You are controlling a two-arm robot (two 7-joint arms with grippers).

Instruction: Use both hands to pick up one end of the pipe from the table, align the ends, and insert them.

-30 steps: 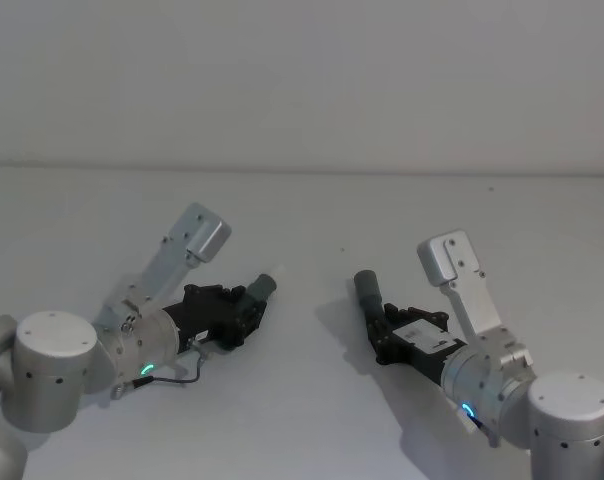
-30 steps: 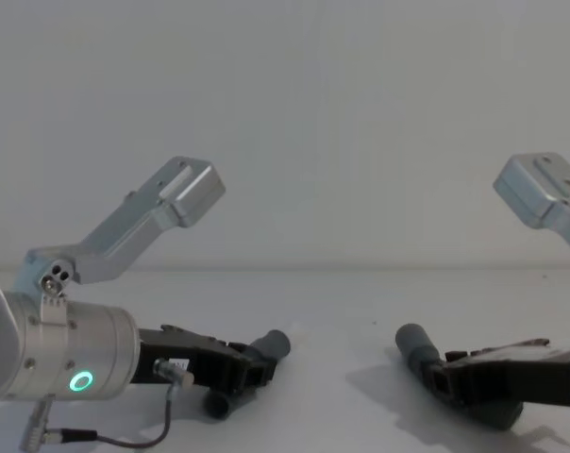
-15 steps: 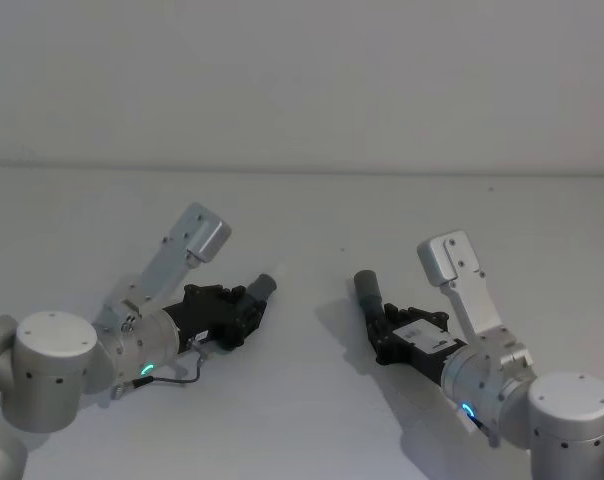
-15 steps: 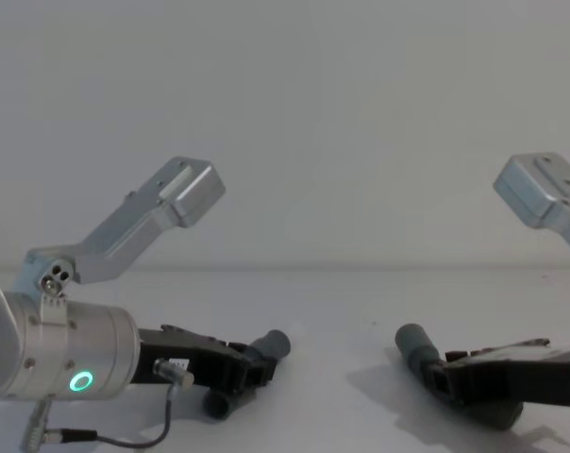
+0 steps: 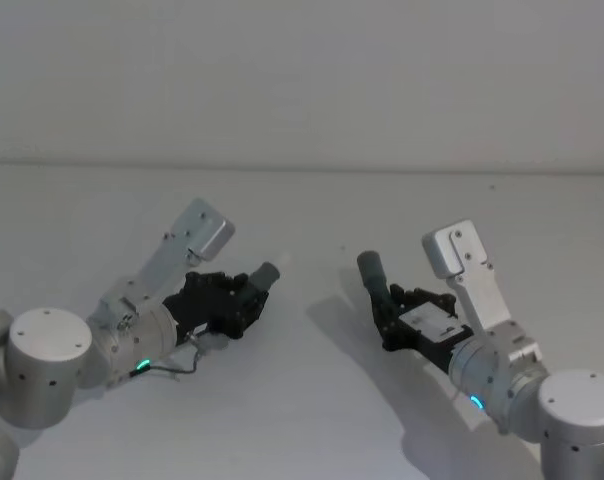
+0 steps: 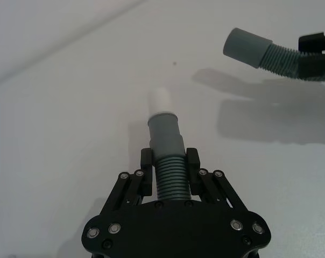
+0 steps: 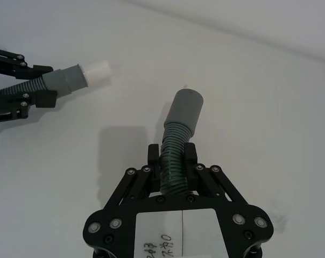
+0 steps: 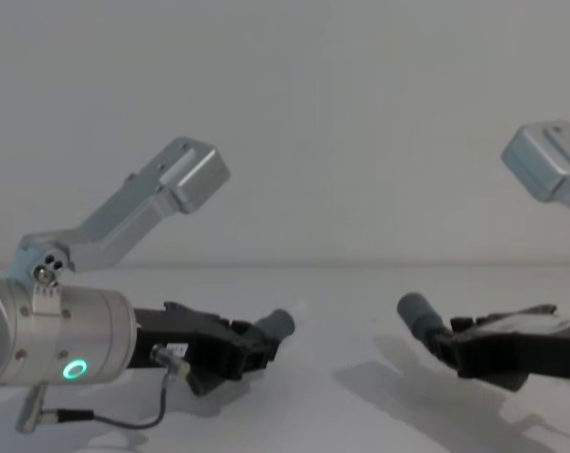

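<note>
The left black two-finger hand [image 5: 248, 299] holds tight the dark grey plastic tube with a white tip [image 5: 266, 274], which sticks out past its fingers. Both have lifted off the white flat counter [image 5: 302, 410]. The right black hand [image 5: 388, 300] squeezes the dark grey bendy ribbed hose [image 5: 371, 266], also lifted. The ends are well apart, so lining up likely comes next.

Even, diffuse light from above keeps the white table [image 5: 282, 425] bright, casting soft-edged grey shadows across it.
</note>
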